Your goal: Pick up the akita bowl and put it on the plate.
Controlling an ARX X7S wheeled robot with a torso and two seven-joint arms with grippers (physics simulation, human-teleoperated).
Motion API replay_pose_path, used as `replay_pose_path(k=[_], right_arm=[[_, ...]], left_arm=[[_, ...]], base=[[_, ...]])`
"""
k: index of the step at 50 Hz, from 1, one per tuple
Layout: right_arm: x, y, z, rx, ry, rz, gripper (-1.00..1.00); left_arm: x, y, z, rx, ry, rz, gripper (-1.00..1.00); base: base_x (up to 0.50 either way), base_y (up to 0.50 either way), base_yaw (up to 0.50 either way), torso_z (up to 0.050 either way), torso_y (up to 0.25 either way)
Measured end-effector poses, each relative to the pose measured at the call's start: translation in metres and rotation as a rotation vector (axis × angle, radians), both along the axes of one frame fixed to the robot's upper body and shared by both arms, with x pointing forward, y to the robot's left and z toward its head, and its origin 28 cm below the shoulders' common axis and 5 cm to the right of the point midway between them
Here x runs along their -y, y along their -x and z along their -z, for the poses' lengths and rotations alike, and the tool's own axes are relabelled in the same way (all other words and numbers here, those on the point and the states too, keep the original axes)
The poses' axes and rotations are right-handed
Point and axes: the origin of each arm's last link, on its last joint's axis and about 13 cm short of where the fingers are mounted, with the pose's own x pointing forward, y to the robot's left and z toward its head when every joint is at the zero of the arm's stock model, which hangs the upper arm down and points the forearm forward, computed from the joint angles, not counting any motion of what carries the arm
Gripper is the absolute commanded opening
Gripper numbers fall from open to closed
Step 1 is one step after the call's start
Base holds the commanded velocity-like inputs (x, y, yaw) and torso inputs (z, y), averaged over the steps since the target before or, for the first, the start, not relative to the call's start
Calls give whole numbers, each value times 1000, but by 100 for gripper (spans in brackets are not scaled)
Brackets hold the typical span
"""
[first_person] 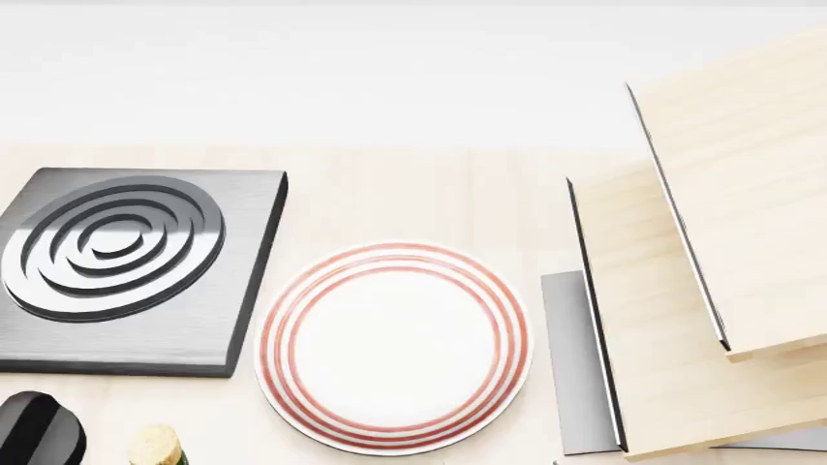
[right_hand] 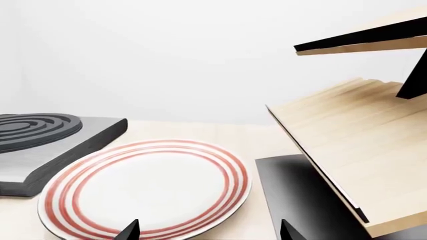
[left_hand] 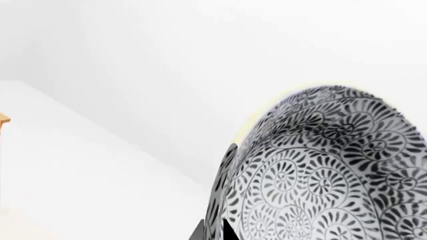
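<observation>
Right now the deep white akita bowl with dense grey-black floral pattern (left_hand: 327, 170) fills the left wrist view's lower right, the left gripper's dark fingers (left_hand: 223, 200) seemingly pinching its wall. It looks rigid, glazed, slippery and breakable, so the rim is the hold. Right fingertips (right_hand: 130, 231) stand apart just in front of the red-ringed white plate (right_hand: 147, 187), bare at the head view's lower centre.

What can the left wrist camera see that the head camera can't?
Only the left wrist view shows the akita bowl, close up, with dark gripper parts against its rim. Only the head view shows the plate, bare, the dark burner beside it, and the slanted wooden boards. Both show pale white background; no object clearly appears in both.
</observation>
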Motion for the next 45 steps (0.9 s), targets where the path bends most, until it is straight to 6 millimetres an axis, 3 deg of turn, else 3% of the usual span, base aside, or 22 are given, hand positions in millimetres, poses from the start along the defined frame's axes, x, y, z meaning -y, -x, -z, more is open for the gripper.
replay_pose_path(k=[20,45], right_arm=[[0,0,0,-2,0,-2,100],[-1,0,2,-6,1,-6,100]], left_arm=[[10,-10,13,-74,66,48,-100],[33,-23,44,-206,-34,118,-100]], base=[[0,0,0,0,1],[0,0,0,0,0]])
